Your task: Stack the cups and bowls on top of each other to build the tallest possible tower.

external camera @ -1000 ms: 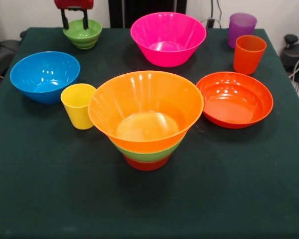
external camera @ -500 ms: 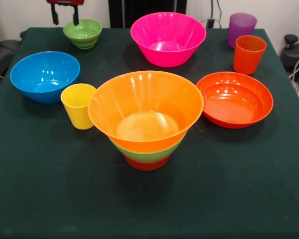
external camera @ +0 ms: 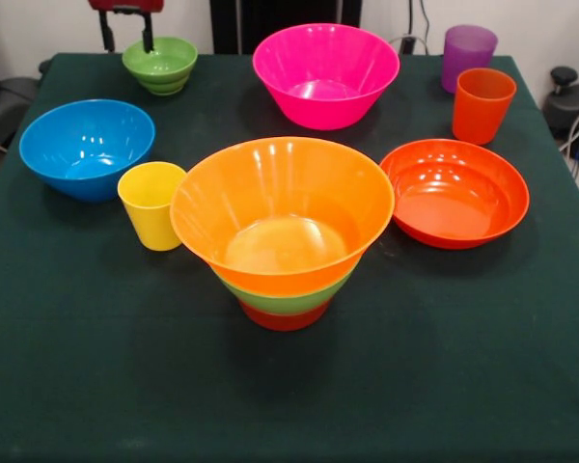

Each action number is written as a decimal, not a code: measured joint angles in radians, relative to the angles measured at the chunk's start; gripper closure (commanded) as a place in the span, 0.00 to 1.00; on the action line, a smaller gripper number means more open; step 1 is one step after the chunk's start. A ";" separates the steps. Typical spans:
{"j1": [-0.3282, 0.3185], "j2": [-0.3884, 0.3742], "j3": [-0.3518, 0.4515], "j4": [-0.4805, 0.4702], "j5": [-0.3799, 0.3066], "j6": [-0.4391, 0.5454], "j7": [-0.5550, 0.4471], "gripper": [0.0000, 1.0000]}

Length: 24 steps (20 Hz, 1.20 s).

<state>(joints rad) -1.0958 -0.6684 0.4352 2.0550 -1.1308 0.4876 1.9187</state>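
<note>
1. The green-clothed table (external camera: 96, 386) is the largest thing; its near half lies bare, leaving open room for moving, while the far corners are crowded close to the edge.
2. The tower (external camera: 282, 227) stands at the centre: a large yellow-orange bowl nested on a medium green bowl (external camera: 288, 299), on a small red-orange bowl (external camera: 284, 318) as base. The glossy plastic looks light, stiff and slippery, so the narrow base could tip under a hard push.
3. The large pink bowl (external camera: 325, 75) sits behind the tower; the shallow orange bowl (external camera: 454, 192) lies just beside the tower's rim.
4. The blue bowl (external camera: 87, 148) sits on the other side, with the yellow cup (external camera: 151, 204) between it and the tower, close to both.
5. The orange cup (external camera: 482, 104) and purple cup (external camera: 468, 56) stand together at a far corner.
6. The small ribbed green bowl (external camera: 160, 64) rests by the far edge; a thin rim is likely the best hold.
7. The gripper (external camera: 126, 40) hangs just beside that bowl, fingers apart and empty.
</note>
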 measured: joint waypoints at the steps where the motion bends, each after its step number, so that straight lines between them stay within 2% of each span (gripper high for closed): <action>1: 0.000 0.017 0.000 -0.006 0.000 0.000 0.000 0.00; 13: 0.000 0.125 0.000 -0.076 -0.026 0.000 0.000 0.00; 24: 0.000 0.163 0.000 -0.108 -0.026 0.000 0.000 0.00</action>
<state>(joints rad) -1.0957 -0.5052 0.4355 1.9473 -1.1566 0.4876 1.9187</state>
